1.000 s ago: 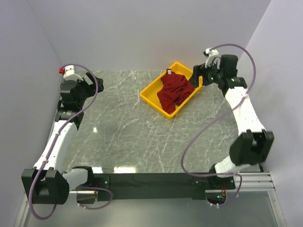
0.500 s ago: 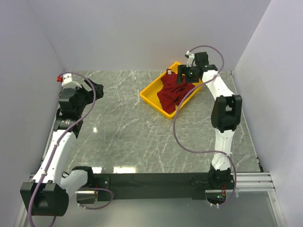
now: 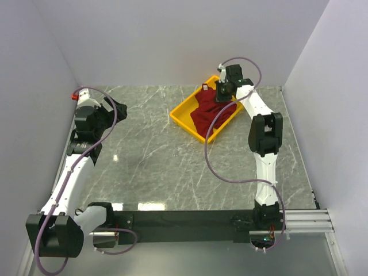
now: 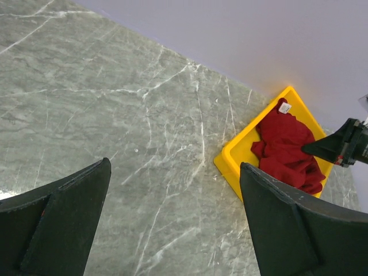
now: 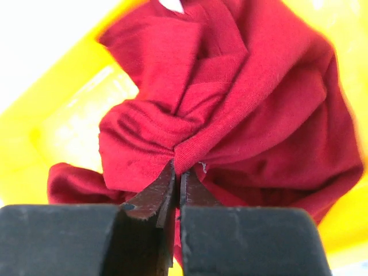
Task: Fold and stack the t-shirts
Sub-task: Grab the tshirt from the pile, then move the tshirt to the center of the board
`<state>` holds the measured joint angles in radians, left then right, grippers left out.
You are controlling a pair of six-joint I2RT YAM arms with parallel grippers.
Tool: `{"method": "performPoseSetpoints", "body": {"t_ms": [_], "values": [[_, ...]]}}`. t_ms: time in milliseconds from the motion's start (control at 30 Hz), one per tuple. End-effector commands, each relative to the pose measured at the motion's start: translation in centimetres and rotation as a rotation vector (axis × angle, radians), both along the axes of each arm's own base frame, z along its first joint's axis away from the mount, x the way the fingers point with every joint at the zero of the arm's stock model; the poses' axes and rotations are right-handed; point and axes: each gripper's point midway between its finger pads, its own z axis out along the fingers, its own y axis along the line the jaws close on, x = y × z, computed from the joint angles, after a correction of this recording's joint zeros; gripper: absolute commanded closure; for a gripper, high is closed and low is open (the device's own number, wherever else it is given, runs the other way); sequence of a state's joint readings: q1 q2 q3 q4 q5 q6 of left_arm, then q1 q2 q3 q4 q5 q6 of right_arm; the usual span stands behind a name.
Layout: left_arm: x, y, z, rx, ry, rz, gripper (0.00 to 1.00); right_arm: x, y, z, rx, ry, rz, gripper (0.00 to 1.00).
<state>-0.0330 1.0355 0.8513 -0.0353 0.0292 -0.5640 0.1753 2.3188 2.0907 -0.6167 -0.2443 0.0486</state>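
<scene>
A crumpled dark red t-shirt (image 3: 207,112) lies in a yellow tray (image 3: 184,127) at the back of the table, its white neck tag (image 3: 204,88) at the tray's far corner. My right gripper (image 3: 222,95) reaches down into the tray from the far right. In the right wrist view its jaws are shut (image 5: 177,167) on a pinched fold of the t-shirt (image 5: 247,98). My left gripper (image 3: 118,107) hovers at the table's far left, wide open (image 4: 174,165) and holding nothing, above bare marble. From there the t-shirt (image 4: 287,146) shows far off.
The tray (image 4: 236,152) sits diagonally near the back wall. The grey marble table (image 3: 161,167) has walls close on its left, back and right. A purple cable (image 3: 230,172) loops from the right arm over the table's right half.
The right arm swung in from beside the tray's right corner to over the shirt, and its jaws closed on a fold of cloth. The left arm shifted only slightly.
</scene>
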Motion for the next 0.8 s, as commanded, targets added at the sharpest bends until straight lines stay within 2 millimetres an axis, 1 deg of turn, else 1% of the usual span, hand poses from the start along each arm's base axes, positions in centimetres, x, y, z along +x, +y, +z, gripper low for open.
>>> {"method": "performPoseSetpoints", "body": {"t_ms": [0, 33, 67, 100, 133, 167, 200, 233, 267, 300, 333, 367, 400, 433, 467, 500, 567, 600, 667, 700, 767], "values": [[0.0, -0.1, 1.6, -0.013, -0.039, 0.0, 0.01, 1.5, 1.1, 7.1, 0.036, -0.17, 0.095, 1.0], [-0.1, -0.1, 1.8, -0.011, -0.042, 0.001, 0.01, 1.3, 1.2, 11.3, 0.05, -0.259, 0.129, 1.0], [-0.2, 0.0, 2.0, -0.008, -0.049, 0.004, 0.0, 0.6, 2.1, 13.8, 0.083, -0.313, 0.199, 1.0], [-0.2, 0.0, 1.9, -0.004, -0.048, 0.004, 0.0, 0.1, 2.4, 16.4, 0.087, -0.384, 0.264, 1.0], [-0.3, 0.2, 2.2, 0.003, -0.056, 0.009, 0.01, -1.2, 3.0, 21.4, 0.107, -0.5, 0.322, 1.0], [-0.4, 0.3, 2.4, 0.014, -0.061, 0.012, 0.01, -2.3, 3.5, 24.0, 0.124, -0.563, 0.377, 1.0], [-0.4, 0.4, 2.6, 0.022, -0.063, 0.013, 0.01, -4.0, 4.6, 26.7, 0.172, -0.626, 0.471, 1.0], [-0.5, 0.5, 2.8, 0.031, -0.065, 0.018, 0.01, -5.9, 5.0, 31.3, 0.188, -0.738, 0.506, 1.0], [-0.7, 0.6, 3.2, 0.046, -0.071, 0.017, 0.01, -7.3, 5.7, 33.6, 0.236, -0.775, 0.532, 1.0], [-0.7, 0.6, 3.4, 0.053, -0.076, 0.014, 0.01, -8.5, 5.9, 36.4, 0.257, -0.834, 0.547, 1.0], [-0.9, 0.7, 3.9, 0.06, -0.086, 0.014, 0.01, -10.2, 5.9, 39.9, 0.276, -0.919, 0.565, 1.0], [-1.0, 0.7, 4.2, 0.076, -0.094, 0.012, 0.01, -11.2, 6.1, 41.7, 0.298, -0.955, 0.575, 1.0], [-1.0, 1.3, 4.5, 0.09, -0.103, 0.039, 0.01, -12.9, 6.4, 44.7, 0.339, -1.014, 0.597, 1.0], [-1.2, 1.4, 5.0, 0.099, -0.112, 0.043, 0.01, -14.4, 6.4, 46.8, 0.367, -1.049, 0.604, 1.0], [-1.3, 1.6, 5.4, 0.115, -0.121, 0.05, 0.01, -15.6, 6.6, 48.2, 0.41, -1.06, 0.609, 1.0], [-1.3, 1.8, 5.6, 0.127, -0.125, 0.053, 0.0, -17.8, 6.7, 50.8, 0.425, -1.132, 0.64, 1.0], [-1.5, 2.1, 6.4, 0.147, -0.144, 0.063, 0.01, -20.2, 6.8, 53.2, 0.463, -1.185, 0.664, 1.0], [-1.6, 2.1, 6.5, 0.153, -0.148, 0.066, 0.01, -22.7, 7.1, 55.2, 0.5, -1.235, 0.689, 1.0], [-1.8, 2.3, 7.2, 0.167, -0.169, 0.073, 0.01, -25.3, 7.4, 57.1, 0.552, -1.265, 0.711, 1.0], [-1.8, 2.3, 7.3, 0.168, -0.173, 0.073, 0.01, -27.5, 7.7, 58.7, 0.577, -1.308, 0.744, 1.0], [-2.0, 2.4, 7.7, 0.172, -0.189, 0.077, 0.0, -29.8, 8.2, 59.9, 0.65, -1.295, 0.775, 1.0]]}}
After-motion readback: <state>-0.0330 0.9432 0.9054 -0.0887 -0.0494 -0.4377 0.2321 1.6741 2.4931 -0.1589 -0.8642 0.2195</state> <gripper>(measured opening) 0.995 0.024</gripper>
